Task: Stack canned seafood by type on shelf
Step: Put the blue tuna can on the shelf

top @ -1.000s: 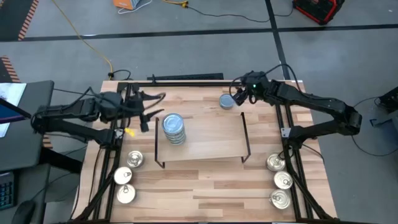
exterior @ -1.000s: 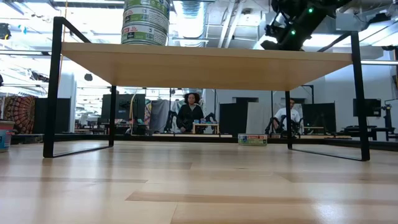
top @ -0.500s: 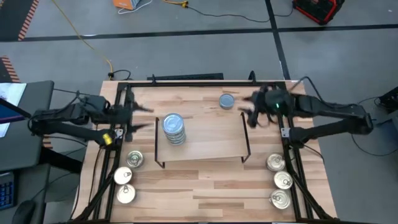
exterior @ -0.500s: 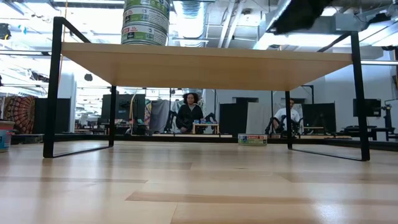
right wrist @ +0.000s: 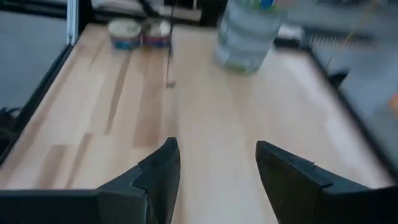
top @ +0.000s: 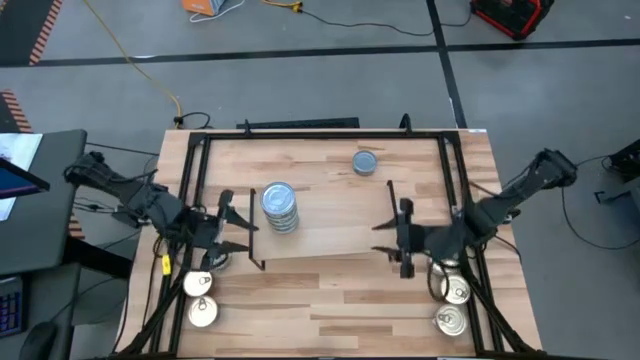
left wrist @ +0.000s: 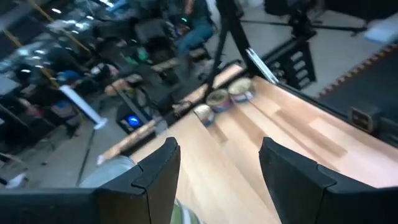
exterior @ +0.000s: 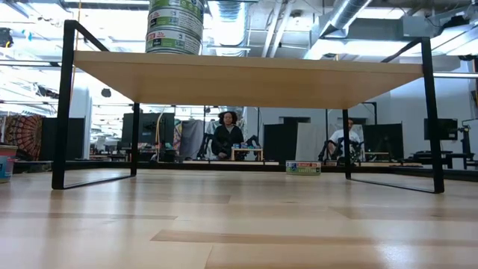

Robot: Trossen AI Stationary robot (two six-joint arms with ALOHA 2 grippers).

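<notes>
The shelf (top: 330,225) stands mid-table on thin black legs. A stack of blue-grey tins (top: 280,206) stands on its left part, also seen in the low view as stack (exterior: 175,26). One blue-grey tin (top: 366,162) lies on the table behind the shelf. Silver tins (top: 200,284) sit in a row near the left edge, and more silver tins (top: 456,291) near the right edge. My left gripper (top: 238,222) hovers open at the shelf's left end. My right gripper (top: 390,238) hovers open at its right end. Both are empty.
A black frame (top: 320,133) runs round the tabletop. In the left wrist view, silver tins (left wrist: 229,94) show far across the wood past the open fingers. In the right wrist view, the stack (right wrist: 245,34) and two tins (right wrist: 140,30) show ahead. People sit in the room beyond the table.
Both arms have swung from the table's far side toward its near edge, to the shelf's two ends. My right gripper has left the single blue-grey tin, which stays in place behind the shelf. Both grippers have turned inward toward the shelf.
</notes>
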